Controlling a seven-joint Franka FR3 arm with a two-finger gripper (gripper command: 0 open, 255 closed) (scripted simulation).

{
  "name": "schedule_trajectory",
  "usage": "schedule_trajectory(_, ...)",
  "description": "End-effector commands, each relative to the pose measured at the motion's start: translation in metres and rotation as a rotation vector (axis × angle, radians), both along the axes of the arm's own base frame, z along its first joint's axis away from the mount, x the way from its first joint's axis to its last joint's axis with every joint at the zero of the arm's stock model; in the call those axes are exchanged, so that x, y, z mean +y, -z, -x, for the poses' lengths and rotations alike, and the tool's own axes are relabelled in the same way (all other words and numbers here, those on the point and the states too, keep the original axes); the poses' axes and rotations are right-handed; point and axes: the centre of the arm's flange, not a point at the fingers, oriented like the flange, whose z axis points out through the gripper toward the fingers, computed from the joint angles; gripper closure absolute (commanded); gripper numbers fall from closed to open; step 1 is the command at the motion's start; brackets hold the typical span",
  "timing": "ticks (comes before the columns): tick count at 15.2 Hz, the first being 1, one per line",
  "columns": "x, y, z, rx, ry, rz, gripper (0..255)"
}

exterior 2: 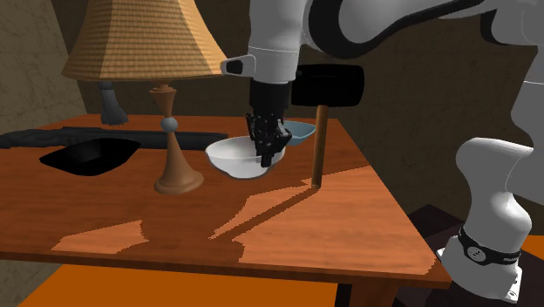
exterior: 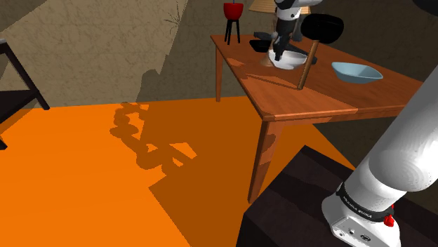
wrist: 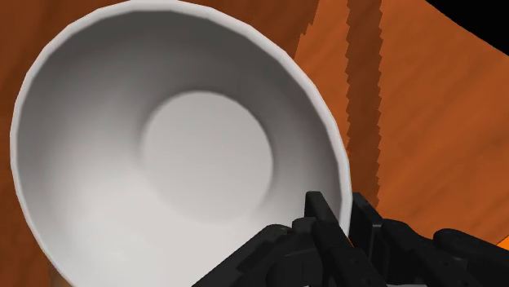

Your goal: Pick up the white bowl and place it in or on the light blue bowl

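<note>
In the shoulder view the pincer (exterior: 279, 55) stood at the rim of the white bowl (exterior: 291, 63) on the worktop (exterior: 309, 105), and a mallet (exterior: 324, 29) standing on its handle rose between that bowl and the blue bowl (exterior: 356, 71) toward that view's right. In the second exterior view the pincer (exterior 2: 268, 153) gripped the white bowl (exterior 2: 235, 159) by its right rim, with a lamp (exterior 2: 144, 39) just left, the mallet (exterior 2: 329, 87) right and the blue bowl (exterior 2: 302, 131) behind. In the wrist view the fingers (wrist: 322, 220) were closed on the rim of the white bowl (wrist: 179, 163), one inside and one outside.
</note>
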Motion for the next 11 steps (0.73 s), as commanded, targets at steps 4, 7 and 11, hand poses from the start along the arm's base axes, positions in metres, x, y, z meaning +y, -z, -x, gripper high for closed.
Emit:
schedule_trajectory(4, 0.0, -0.027, -0.001, 0.0, 0.0, 0.0, 255)
schedule_trajectory(7, 0.0, -0.043, -0.001, 0.0, 0.0, 0.0, 255)
schedule_trajectory(11, 0.0, -0.064, -0.001, 0.0, 0.0, 0.0, 255)
